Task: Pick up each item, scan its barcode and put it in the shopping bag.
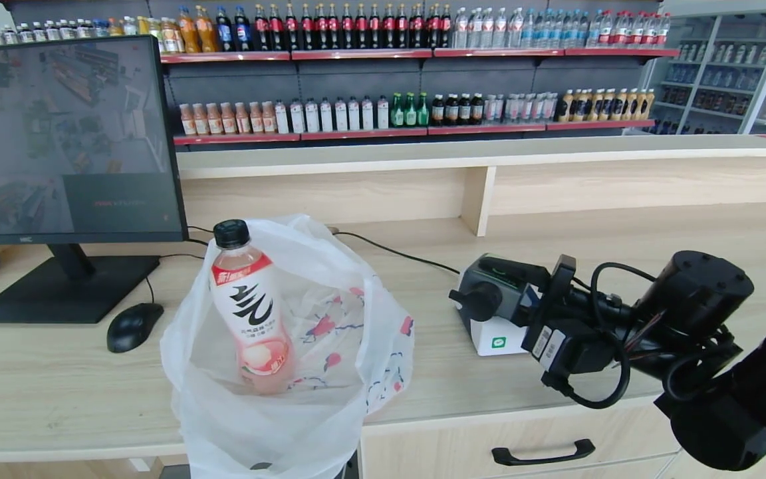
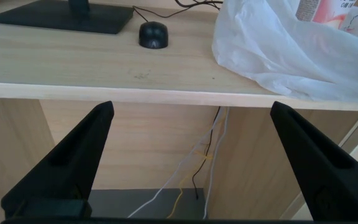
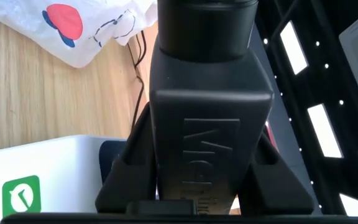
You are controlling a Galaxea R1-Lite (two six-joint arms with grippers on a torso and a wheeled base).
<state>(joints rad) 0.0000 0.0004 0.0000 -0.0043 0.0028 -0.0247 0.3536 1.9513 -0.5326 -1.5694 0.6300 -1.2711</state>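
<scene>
A pink peach-drink bottle with a black cap and a white-and-red label point(image 1: 250, 313) stood inside the thin white plastic shopping bag printed with red fruit point(image 1: 363, 346). The bag sat open on the pale wooden counter point(image 1: 44, 392), at about 7 o'clock from the middle of the head view. By that, this item looked already bagged. Whether it had been scanned, or whether more items were waiting, the pictures did not settle.

The bottle's long axis ran close to vertical. Its cap pointed to 12 o'clock, leaning a little towards 11, its base was down in the bag, and its label faced the head camera.

At 3 o'clock from the bag stood a small white box with a green square mark point(image 1: 499, 342). Just above it was the right gripper point(image 3: 201, 193), with its jaws closed around a black handheld scanner body point(image 3: 204, 112). So the scanning tool was in hand, though no item was in front of it.

The left gripper point(image 2: 191, 112) was in front of the counter's front edge with its jaws wide apart and nothing between them. It was free to pick up an item if any were left.

A black mouse point(image 1: 133, 326) lay at 9 o'clock from the bag. A dark flat monitor point(image 1: 64, 133) stood at 10 o'clock.
</scene>
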